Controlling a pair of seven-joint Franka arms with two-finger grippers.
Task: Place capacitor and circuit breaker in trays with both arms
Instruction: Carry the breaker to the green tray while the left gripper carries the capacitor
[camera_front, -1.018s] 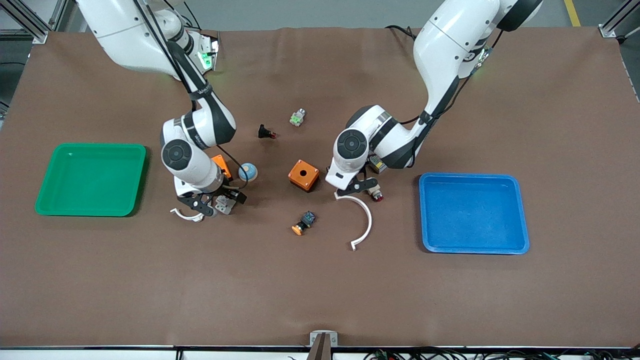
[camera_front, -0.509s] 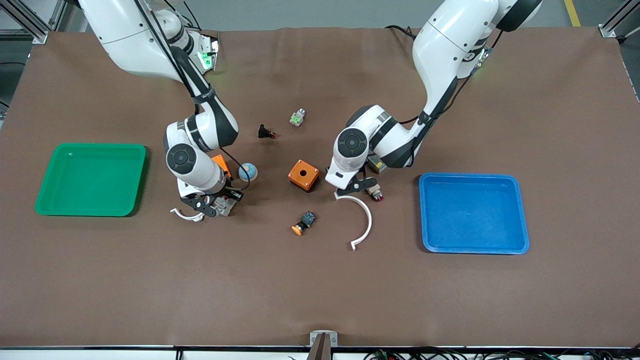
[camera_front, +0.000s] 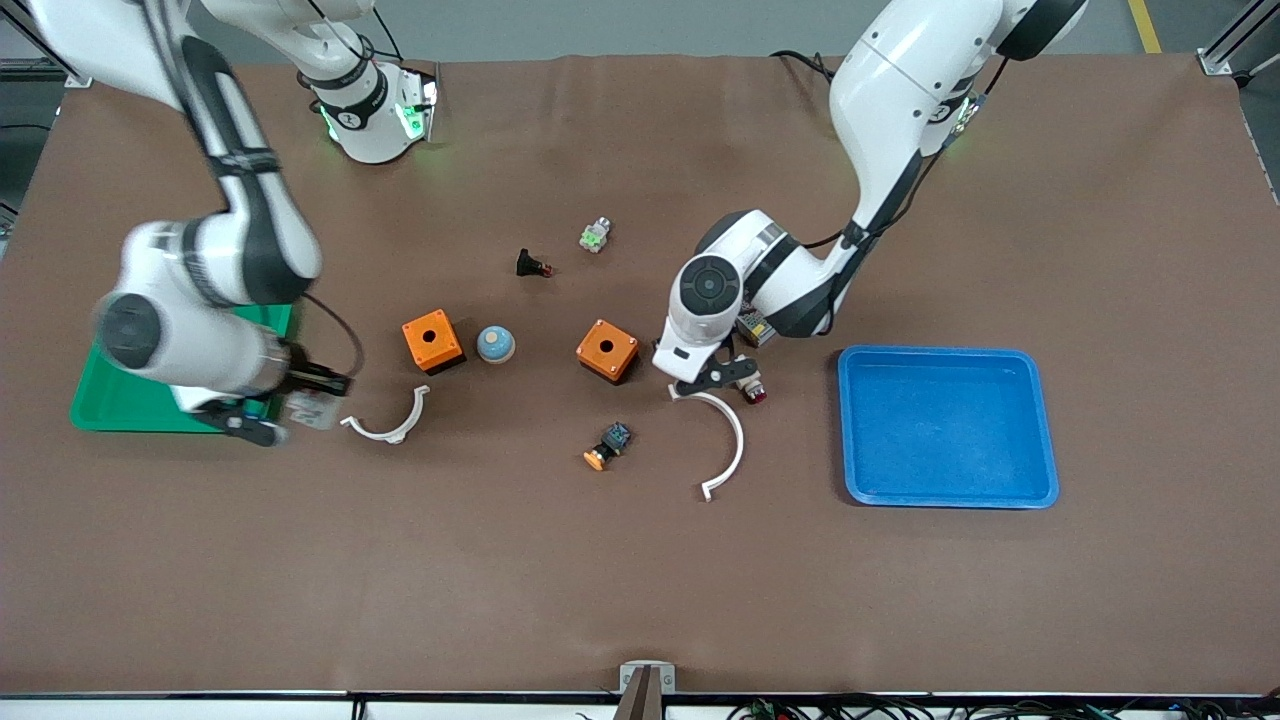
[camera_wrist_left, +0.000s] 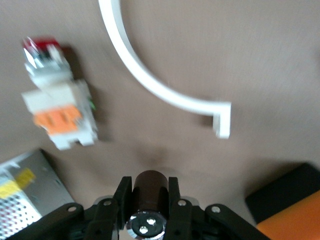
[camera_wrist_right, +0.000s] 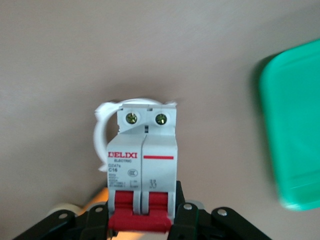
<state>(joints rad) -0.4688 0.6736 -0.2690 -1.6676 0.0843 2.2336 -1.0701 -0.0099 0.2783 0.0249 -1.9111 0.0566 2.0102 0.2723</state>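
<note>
Right hand (camera_front: 285, 410) now beside green tray (camera_front: 130, 405), clamped on circuit breaker (camera_wrist_right: 142, 172); left hand (camera_wrist_left: 149, 220) gripping capacitor (camera_wrist_left: 150, 197).

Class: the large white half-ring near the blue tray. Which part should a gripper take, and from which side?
Probably take the half-ring at mid-arc, straight down from above, one finger inside the curve, one outside: it lies flat and its band is thin. The left gripper, over its end, holds the capacitor; the right gripper holds the circuit breaker beside the green tray.
</note>
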